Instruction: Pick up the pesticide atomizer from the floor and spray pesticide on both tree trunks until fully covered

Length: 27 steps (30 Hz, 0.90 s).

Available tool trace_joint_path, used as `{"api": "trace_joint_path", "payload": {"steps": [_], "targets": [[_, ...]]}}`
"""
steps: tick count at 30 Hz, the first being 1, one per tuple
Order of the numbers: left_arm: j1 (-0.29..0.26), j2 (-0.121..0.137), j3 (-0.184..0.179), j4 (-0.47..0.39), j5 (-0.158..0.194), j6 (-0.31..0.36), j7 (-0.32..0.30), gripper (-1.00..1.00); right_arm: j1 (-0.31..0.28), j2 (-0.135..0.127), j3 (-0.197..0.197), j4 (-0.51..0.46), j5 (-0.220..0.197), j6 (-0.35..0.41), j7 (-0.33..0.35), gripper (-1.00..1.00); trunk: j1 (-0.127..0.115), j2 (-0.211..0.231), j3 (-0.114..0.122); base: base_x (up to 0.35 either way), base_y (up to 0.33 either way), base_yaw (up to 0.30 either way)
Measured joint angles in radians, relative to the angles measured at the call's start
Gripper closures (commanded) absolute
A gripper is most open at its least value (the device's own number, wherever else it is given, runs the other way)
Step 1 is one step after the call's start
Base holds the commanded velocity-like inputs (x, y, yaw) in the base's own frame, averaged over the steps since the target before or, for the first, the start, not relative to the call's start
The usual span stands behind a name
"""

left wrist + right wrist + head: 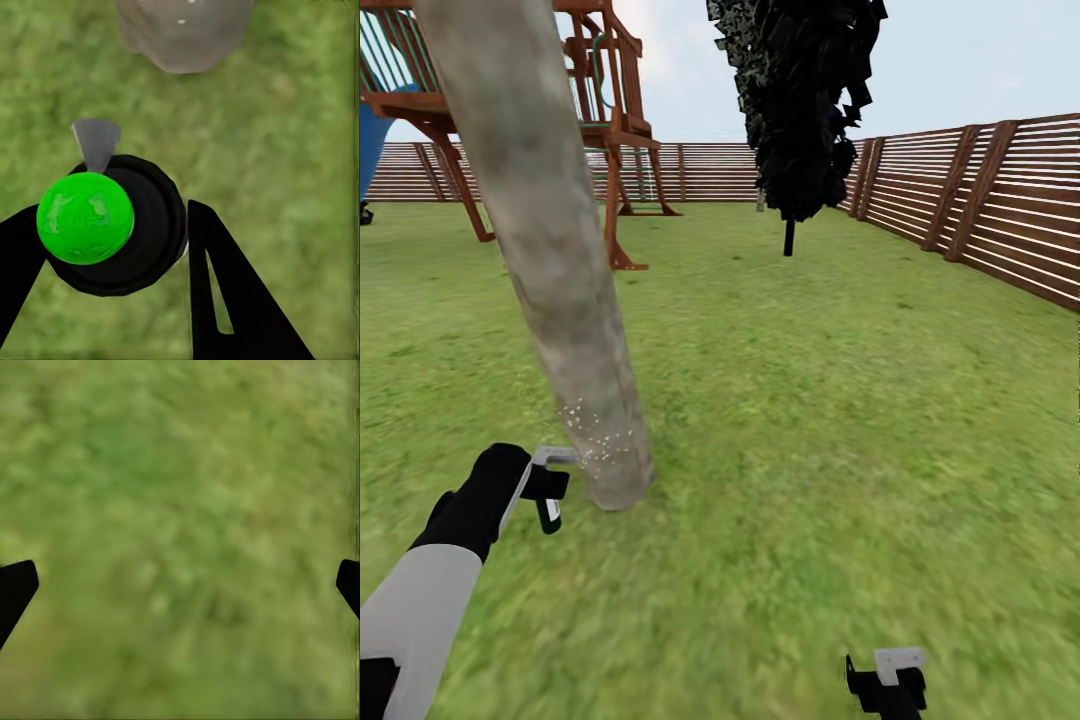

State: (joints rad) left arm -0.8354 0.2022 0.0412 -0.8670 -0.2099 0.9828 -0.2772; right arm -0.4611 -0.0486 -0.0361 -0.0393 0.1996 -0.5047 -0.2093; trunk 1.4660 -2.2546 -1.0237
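On the garden lawn (810, 520), the right gripper (887, 682) hangs low over bare grass, its fingers spread wide and holding nothing. Just ahead, the left gripper (112, 247) pinches the pesticide atomizer (112, 229) between its two black fingers (225, 292), gripping the round black body below its glossy green cap, with the grey nozzle aimed at the foot of the tree trunk (550, 250) close beside it. White flecks of spray dot the lowest part of the bark; the upper trunk looks bare. The bottle reads as small, rigid and light, its smooth round sides likely slippery, so the mid-body hold seems right. No label or writing is legible on it. Beyond stand a wooden play frame (610, 110), a dark slim tree (800, 100) and the slatted fence (980, 200).
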Motion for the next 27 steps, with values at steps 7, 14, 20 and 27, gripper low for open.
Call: {"api": "trace_joint_path", "payload": {"steps": [7, 14, 20, 27], "targets": [[0.000, 0.001, 0.010, -0.010, 0.003, -0.001, 0.005, 1.00, 0.000, 0.000, 0.000, 0.000, 0.000, 0.000, 0.000, -1.00, 0.000, 0.000, 0.000, -0.019, -0.275, 0.000], [-0.001, 0.001, 0.007, -0.015, 0.005, -0.002, 0.005, 1.00, 0.000, 0.001, 0.000, 0.000, 0.000, 0.000, 0.000, -1.00, 0.000, 0.000, 0.000, -0.126, -0.274, 0.000], [-0.014, 0.001, 0.006, -0.015, 0.005, 0.000, 0.006, 1.00, 0.000, 0.001, 0.001, 0.000, 0.000, 0.000, 0.000, -1.00, 0.000, 0.000, 0.000, -0.110, -0.274, 0.149], [-0.014, -0.002, 0.007, -0.014, 0.004, 0.000, 0.008, 1.00, 0.000, 0.001, 0.001, 0.000, 0.000, 0.000, 0.000, -1.00, 0.000, 0.000, 0.000, 0.109, -0.254, 0.222]]}}
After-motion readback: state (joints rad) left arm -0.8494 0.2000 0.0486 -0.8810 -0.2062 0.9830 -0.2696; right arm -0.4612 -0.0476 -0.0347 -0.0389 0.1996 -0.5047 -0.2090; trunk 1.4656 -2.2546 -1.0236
